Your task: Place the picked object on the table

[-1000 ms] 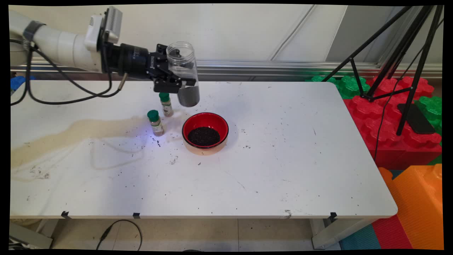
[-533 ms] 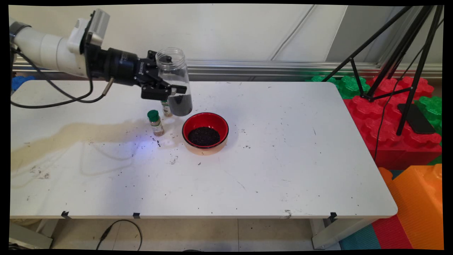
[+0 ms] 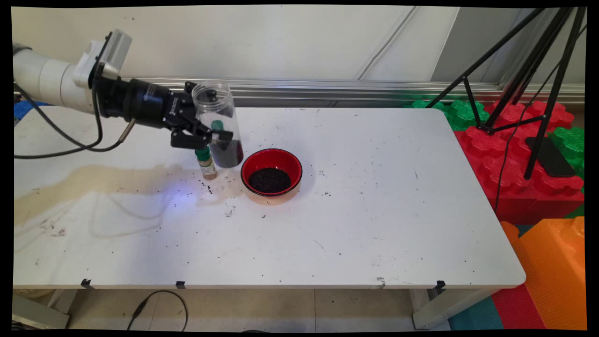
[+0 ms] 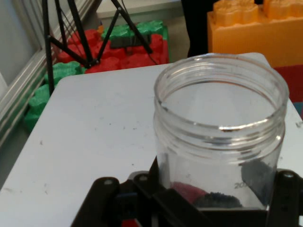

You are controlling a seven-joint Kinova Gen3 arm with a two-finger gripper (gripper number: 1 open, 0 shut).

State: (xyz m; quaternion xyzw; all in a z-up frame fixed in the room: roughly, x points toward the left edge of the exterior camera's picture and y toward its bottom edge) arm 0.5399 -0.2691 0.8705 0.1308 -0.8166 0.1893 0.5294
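Observation:
My gripper (image 3: 216,137) is shut on a clear, lidless plastic jar (image 3: 218,122) with dark grains in its lower part. The jar stands upright and hangs low over the table, just left of a red bowl (image 3: 271,172) that holds dark grains. A small spice bottle with a green cap (image 3: 205,164) stands right below the gripper. A second green-capped bottle (image 3: 216,125) shows through the jar behind it. In the hand view the jar (image 4: 220,127) fills the middle, its open mouth up, between the gripper's black fingers (image 4: 284,198).
Dark grains lie scattered on the white table (image 3: 355,206) around the bowl, and the arm's tan shadow falls across its left part. A black tripod (image 3: 529,84) and coloured foam blocks (image 3: 524,164) stand off the right end.
The arm has carried the jar down and to the left, from above the bowl's far side to low beside the spice bottles. The jar now covers the rear bottle.

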